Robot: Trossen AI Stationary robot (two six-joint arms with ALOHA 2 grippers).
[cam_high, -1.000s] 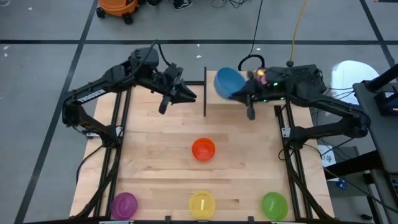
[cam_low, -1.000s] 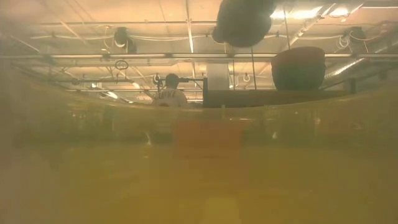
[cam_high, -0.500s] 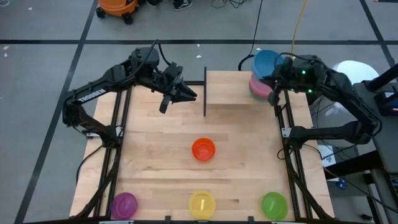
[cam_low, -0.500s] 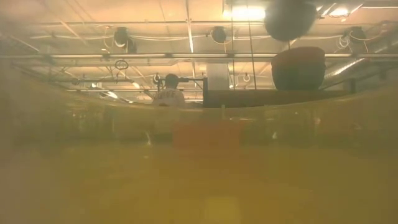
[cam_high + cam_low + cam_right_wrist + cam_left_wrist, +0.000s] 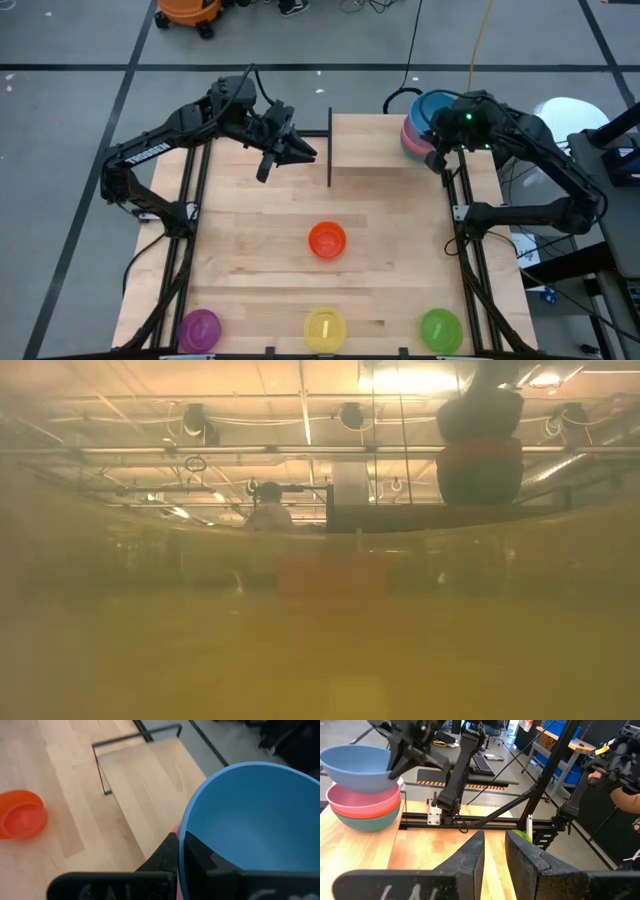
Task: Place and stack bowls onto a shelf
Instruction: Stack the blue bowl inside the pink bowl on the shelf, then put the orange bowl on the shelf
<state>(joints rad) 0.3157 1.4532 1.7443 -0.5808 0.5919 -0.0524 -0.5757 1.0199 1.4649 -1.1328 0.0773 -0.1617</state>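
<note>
The step in hand looks like the stacking of the blue bowl [image 5: 433, 104] — the right gripper [image 5: 181, 851] pinches its rim, one finger inside and one outside, and holds it on top of the pile at the far right corner of the shelf [image 5: 395, 150]. In the left wrist view the blue bowl [image 5: 357, 765] sits slightly tilted on the pink bowl [image 5: 362, 802], which nests in a red-orange one above the teal bowl [image 5: 362, 822]; whether it is fully seated cannot be told. The next move seems to call for the fingers to part and the arm to lift straight up, so the rim is not dragged and the stack not tipped. The left gripper [image 5: 270, 152] hangs idle near the black bar [image 5: 329, 148] at the shelf's edge, its fingers a narrow gap apart and empty in its own wrist view. Four bowls wait on the tabletop [image 5: 250, 260]: the orange bowl [image 5: 327, 240] mid-table, and the purple bowl [image 5: 199, 327], yellow bowl [image 5: 325, 328] and green bowl [image 5: 440, 327] along the near edge. A second ago the blue bowl was carried, tilted, near the black bar; half a second ago it hovered just above the pile — now it is lower and more squarely over it. The left arm and the waiting bowls have not moved.
</note>
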